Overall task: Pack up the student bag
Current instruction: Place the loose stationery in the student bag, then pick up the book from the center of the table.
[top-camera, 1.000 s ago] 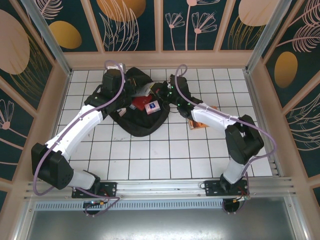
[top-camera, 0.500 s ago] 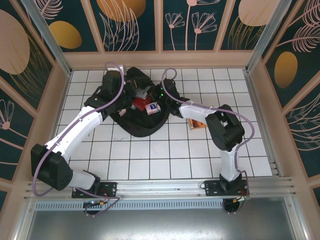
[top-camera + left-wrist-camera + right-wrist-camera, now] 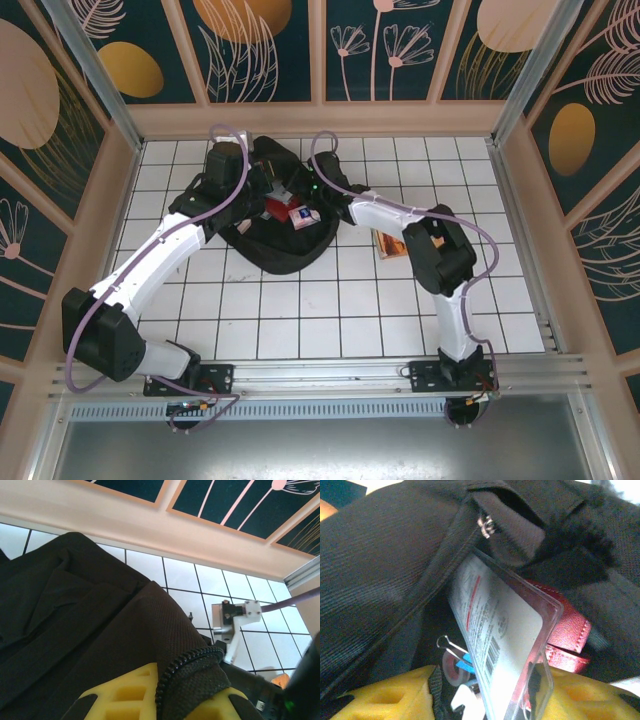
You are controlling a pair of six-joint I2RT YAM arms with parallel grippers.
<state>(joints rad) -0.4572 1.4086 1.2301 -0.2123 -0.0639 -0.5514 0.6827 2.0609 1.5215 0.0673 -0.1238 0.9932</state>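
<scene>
While the left hand (image 3: 175, 702) stays out of the packing, it has a job: it's clamped shut on the zippered rim of the student bag (image 3: 281, 250), black fabric bunched between its yellow fingers (image 3: 120, 697), apparently holding the mouth open. The bag lies on the bench (image 3: 300, 320) right under both hands, which have reached out to it.

Over to the right hand (image 3: 485, 700), and it's nose-down at the opening. Its jaws stand apart, one yellow finger either side, with a clear plastic packet (image 3: 505, 645) carrying a white printed label leaning between them. I can't see it pinched; it looks loose, resting inside the bag.

Just beyond that hand there's plenty in already: a red pouch (image 3: 567, 635) behind the packet, a binder clip (image 3: 449, 644) and what looks like a small roll of tape (image 3: 454, 672) down by the near finger. So the packing reads as well along, several things inside.

What's left? On the bench, out to the right of the right hand, beside that arm, lies an orange-brown book (image 3: 390, 243), outside the bag. That looks like the next pick, and the zip is not yet closed.
</scene>
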